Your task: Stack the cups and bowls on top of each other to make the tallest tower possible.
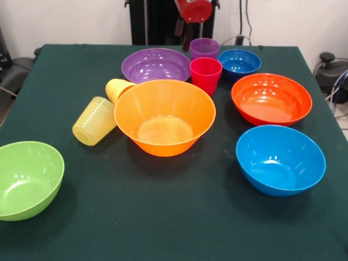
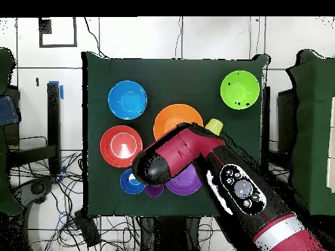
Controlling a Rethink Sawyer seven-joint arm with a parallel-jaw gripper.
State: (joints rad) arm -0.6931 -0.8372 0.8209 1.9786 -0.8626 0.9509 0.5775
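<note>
Nothing is stacked. The large orange-yellow bowl point(image 1: 165, 117) stands at the table's middle. Behind it are the purple bowl point(image 1: 155, 65), the red-pink cup point(image 1: 205, 73), the purple cup point(image 1: 204, 49) and the small dark blue bowl point(image 1: 239, 62). The orange-yellow cup point(image 1: 118, 88) and the ribbed pale yellow cup point(image 1: 95, 120) lie on their sides left of the big bowl. The red-orange bowl point(image 1: 271, 99) and light blue bowl point(image 1: 280, 159) are at the right, and the lime green bowl point(image 1: 24, 179) at the front left. My gripper point(image 1: 183, 28) hangs high above the back edge of the big bowl, holding nothing I can see.
In the overhead view the red arm point(image 2: 196, 163) covers some of the cups and part of the orange-yellow bowl point(image 2: 171, 117) and purple bowl point(image 2: 186, 184). The green table cloth point(image 1: 163, 217) shows bare at the front. Cables lie on the floor beside the table.
</note>
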